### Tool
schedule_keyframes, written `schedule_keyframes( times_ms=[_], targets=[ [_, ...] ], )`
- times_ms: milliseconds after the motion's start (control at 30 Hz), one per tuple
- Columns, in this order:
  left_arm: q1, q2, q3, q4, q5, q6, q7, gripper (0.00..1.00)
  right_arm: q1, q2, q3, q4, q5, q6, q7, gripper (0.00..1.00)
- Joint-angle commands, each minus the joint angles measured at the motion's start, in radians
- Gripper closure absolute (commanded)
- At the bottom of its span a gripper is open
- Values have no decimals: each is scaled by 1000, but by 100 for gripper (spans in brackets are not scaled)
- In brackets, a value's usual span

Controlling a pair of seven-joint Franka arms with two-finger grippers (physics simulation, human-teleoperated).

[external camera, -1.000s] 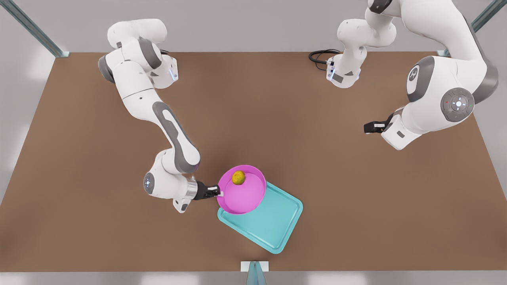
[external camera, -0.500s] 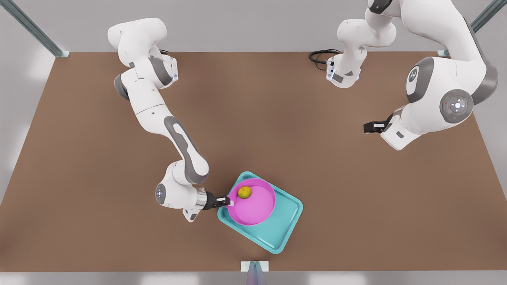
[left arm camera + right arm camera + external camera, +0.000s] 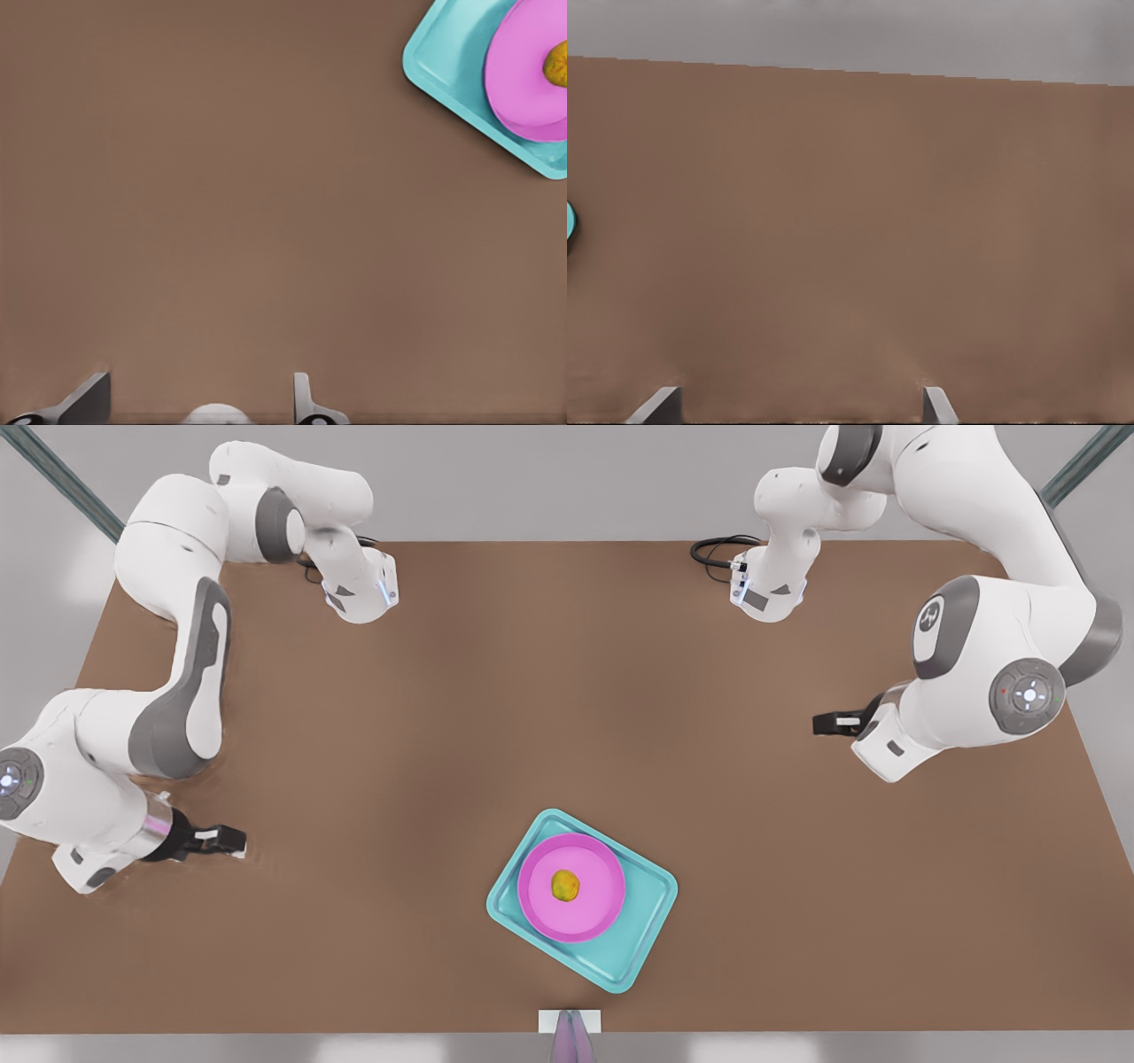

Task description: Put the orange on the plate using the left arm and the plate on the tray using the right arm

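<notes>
Left tool [image 3: 817,724] fingers spread, hovering over bare tabletop [image 3: 496,717], right tool [image 3: 232,840] likewise spread, both empty, orange [image 3: 565,885] centred on plate [image 3: 540,903], plate on tray [image 3: 642,921].

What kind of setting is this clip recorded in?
Likely a simulated tabletop manipulation bench: a bare brown table, two white arms parked at its sides, and a plate with an orange on a tray.

A robot test cell, rendered in simulation: a bare brown table [image 3: 567,717] framed by metal struts [image 3: 62,478], blank grey walls, two white arms [image 3: 177,691] bolted on (cables [image 3: 713,549] trailing behind one base).
</notes>
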Motion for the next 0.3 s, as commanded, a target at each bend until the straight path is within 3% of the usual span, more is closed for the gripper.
schedule_keyframes(
  times_ms=[0,100,267],
  targets=[
    [0,0,-1,2,-3,-52,3,0,-13,-183,8,-91,-165,-310,-158,0],
    [0,0,1,2,-1,-56,6,0,-112,-422,117,-346,-194,-247,-126,0],
    [0,-3,8,5,-1,-115,11,0,-112,-468,120,-421,-211,-221,-124,0]
  ],
)
